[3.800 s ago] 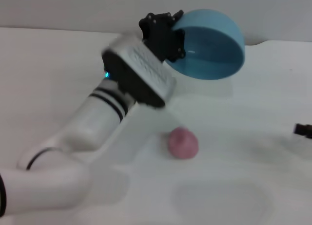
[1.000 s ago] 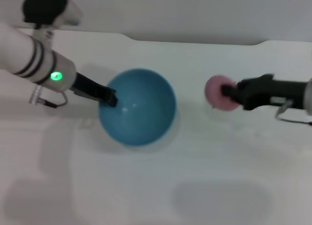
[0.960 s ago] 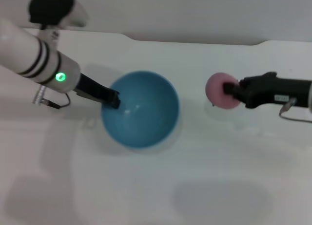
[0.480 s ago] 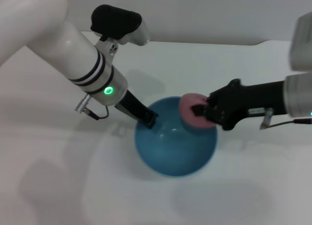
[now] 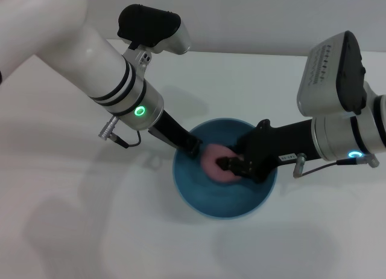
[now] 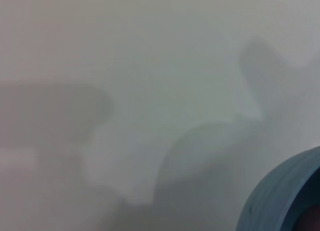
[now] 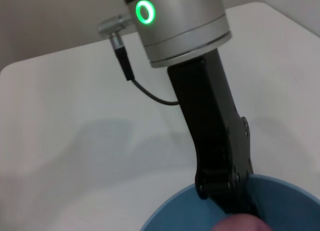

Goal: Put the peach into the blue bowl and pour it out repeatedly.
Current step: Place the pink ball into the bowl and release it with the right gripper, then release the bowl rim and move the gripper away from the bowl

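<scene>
While left pincer (image 5: 192,147) clamps upright blue bowl (image 5: 208,199) rim, right pincer (image 5: 228,165) grips peach (image 5: 212,162) inside.

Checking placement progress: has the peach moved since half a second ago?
Yes. The peach, held by the right gripper, went from above the blue bowl rim down inside it.

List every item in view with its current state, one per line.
peach: inside the bowl, gripped by the right gripper.
blue bowl: upright on the table, rim held by the left gripper.
left gripper: shut on the bowl's rim at its far left edge.
right gripper: reaching into the bowl, shut on the peach.
table: white, bearing the bowl.
</scene>
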